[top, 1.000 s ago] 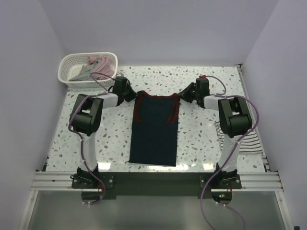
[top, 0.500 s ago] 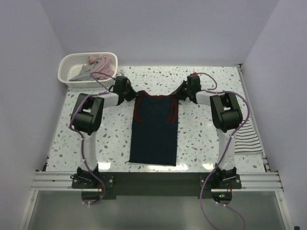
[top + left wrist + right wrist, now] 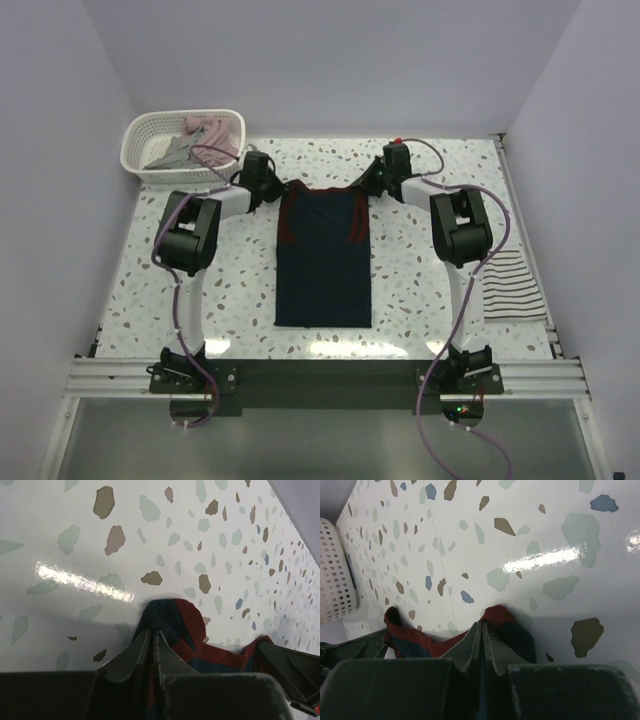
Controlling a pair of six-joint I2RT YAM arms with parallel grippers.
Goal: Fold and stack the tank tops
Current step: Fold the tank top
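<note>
The dark navy tank top (image 3: 323, 265) with red trim lies flat in the middle of the table, shoulders at the far end. My left gripper (image 3: 276, 192) is shut on its left shoulder strap (image 3: 176, 625). My right gripper (image 3: 366, 190) is shut on its right shoulder strap (image 3: 506, 622). Both hold the straps low over the table top. The white tank top with thin dark stripes (image 3: 508, 285) lies at the right edge, partly behind my right arm. Pinkish (image 3: 207, 140) and grey (image 3: 170, 153) tank tops lie in the basket.
A white perforated basket (image 3: 140, 135) stands at the far left corner; its wall also shows in the right wrist view (image 3: 335, 575). The terrazzo table (image 3: 420, 290) is bounded by walls on three sides.
Both grippers have pulled the navy top's shoulders toward the far side and drawn closer together; the whole top has slid away from the near edge. The right arm has swung left, uncovering more of the striped top.
</note>
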